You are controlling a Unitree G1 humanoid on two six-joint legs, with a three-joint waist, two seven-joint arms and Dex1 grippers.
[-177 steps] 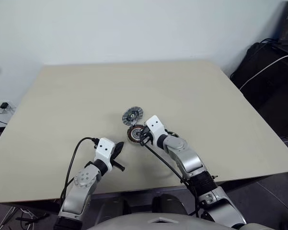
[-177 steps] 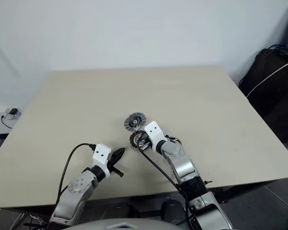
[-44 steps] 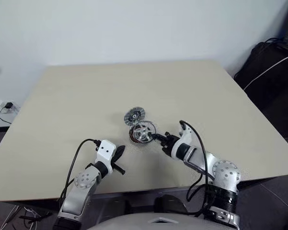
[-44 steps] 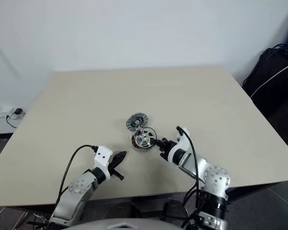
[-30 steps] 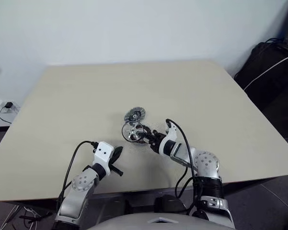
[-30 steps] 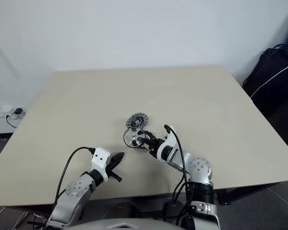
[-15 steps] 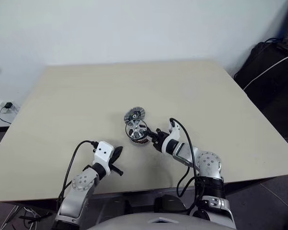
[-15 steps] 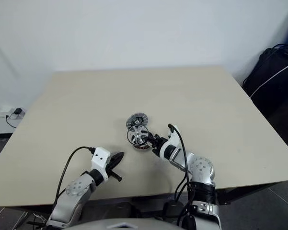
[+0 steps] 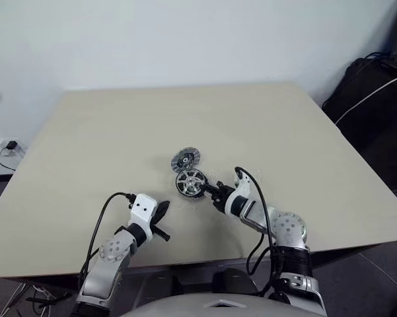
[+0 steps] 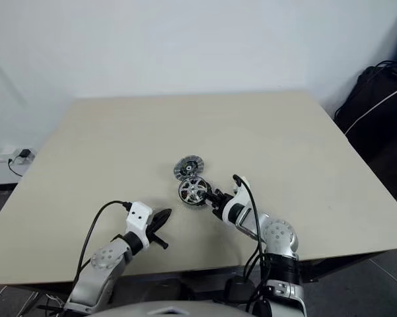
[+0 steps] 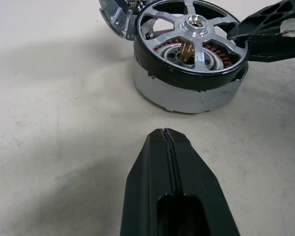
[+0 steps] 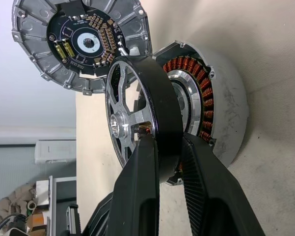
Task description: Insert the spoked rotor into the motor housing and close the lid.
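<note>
The spoked rotor (image 9: 190, 183), shiny with a dark rim, sits slightly tilted on top of the motor housing (image 11: 186, 98). Copper windings show through its spokes. My right gripper (image 12: 168, 140) is shut on the rotor's dark rim (image 12: 159, 108), one finger on each side, reaching in from the right. The lid (image 9: 184, 158), grey and finned with a dark circuit face (image 12: 81, 44), lies just behind the housing, close against it. My left gripper (image 11: 164, 135) is shut with nothing in it and points at the housing from a short way off at the front left.
The beige table (image 9: 106, 132) stretches wide around the parts. A black cable (image 9: 106, 205) loops from my left wrist. Dark bags (image 9: 376, 99) stand on the floor beyond the table's right edge.
My right gripper has swung the rotor from upright on its edge, left of the housing, down onto the housing's top. My left arm has kept still.
</note>
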